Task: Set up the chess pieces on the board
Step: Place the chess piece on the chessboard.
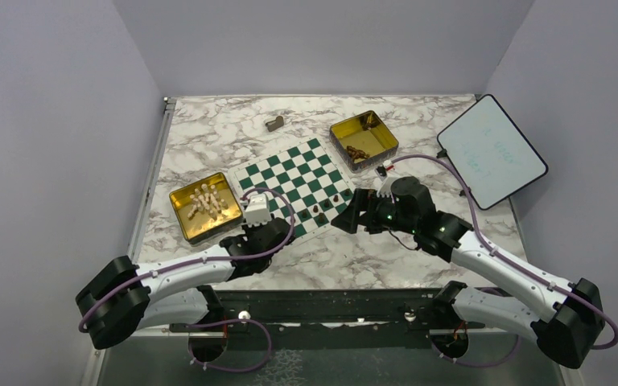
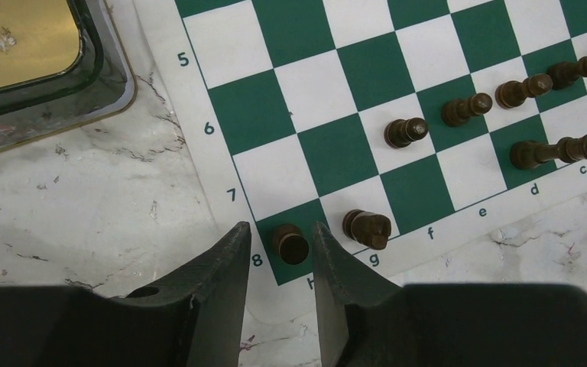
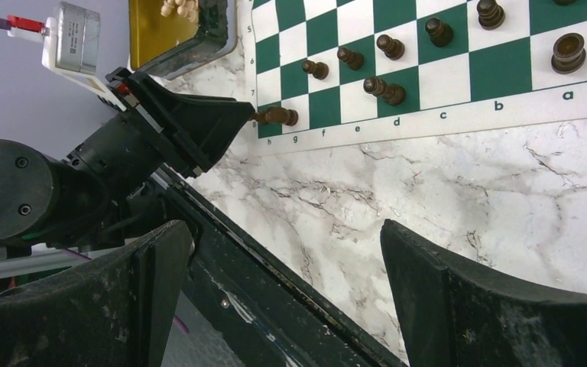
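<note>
Left end effector (image 2: 280, 229) astride dark chess piece (image 2: 291, 246) on board (image 2: 329, 153) square h8

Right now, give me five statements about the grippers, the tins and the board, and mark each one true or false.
1. The left gripper straddles a dark piece on a corner square of the board. True.
2. The right gripper holds a piece. False: its jaws are wide open and empty above the marble table.
3. The tin by the left arm holds light pieces. True.
4. The grey-tan block lies on the board. False: it lies on the marble beyond the board.
5. Every dark piece is on the board. False: some dark pieces lie in the far tin.
</note>
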`<state>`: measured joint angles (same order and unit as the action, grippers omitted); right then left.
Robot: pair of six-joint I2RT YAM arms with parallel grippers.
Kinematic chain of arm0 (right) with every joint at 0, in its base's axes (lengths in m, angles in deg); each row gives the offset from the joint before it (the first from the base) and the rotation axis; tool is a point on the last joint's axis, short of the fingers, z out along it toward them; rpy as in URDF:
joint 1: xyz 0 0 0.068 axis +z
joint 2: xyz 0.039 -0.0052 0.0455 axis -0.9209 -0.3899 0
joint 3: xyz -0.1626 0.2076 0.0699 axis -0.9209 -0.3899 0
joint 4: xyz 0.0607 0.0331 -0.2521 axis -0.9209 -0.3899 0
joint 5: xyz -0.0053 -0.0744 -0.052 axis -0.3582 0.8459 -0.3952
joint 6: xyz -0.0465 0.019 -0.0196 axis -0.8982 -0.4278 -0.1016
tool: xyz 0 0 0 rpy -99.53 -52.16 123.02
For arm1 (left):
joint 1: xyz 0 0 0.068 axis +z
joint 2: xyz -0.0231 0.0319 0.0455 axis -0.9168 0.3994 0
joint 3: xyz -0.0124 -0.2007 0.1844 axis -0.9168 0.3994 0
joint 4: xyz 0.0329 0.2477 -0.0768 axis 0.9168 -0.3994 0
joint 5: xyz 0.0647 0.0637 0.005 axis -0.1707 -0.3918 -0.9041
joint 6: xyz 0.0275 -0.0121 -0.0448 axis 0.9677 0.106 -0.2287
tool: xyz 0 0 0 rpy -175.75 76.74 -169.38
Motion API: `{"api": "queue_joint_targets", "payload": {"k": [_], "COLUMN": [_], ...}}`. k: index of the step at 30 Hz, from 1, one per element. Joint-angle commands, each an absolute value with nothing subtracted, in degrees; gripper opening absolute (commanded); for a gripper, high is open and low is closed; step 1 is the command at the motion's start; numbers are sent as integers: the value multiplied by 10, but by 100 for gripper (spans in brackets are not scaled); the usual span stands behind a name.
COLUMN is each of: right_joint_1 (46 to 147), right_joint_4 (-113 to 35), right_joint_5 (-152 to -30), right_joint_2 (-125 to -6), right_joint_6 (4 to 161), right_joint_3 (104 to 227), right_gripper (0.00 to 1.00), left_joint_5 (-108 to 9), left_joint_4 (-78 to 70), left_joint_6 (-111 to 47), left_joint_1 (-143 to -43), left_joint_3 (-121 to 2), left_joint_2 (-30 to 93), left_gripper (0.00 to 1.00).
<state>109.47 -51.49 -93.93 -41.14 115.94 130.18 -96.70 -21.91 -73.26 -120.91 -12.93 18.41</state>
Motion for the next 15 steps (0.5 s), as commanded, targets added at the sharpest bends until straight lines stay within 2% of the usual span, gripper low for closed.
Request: {"api": "queue_joint_targets", "payload": {"k": [1, 15], "right_joint_1": [1096, 1097], "right_joint_4": [-502, -500], "right_joint_5": [-930, -928], "right_joint_2": [-410, -409], "right_joint_6": [1156, 1156], "right_joint_3": [1305, 1300], "right_gripper": [100, 100], "left_joint_5": [-975, -951], "left_joint_4": [-199, -198], "left_joint_6": [-729, -728], "left_joint_1": [-1211, -1211], "left_joint_3": [-142, -154], "left_joint_2": [202, 212], "left_gripper": [35, 23]}}
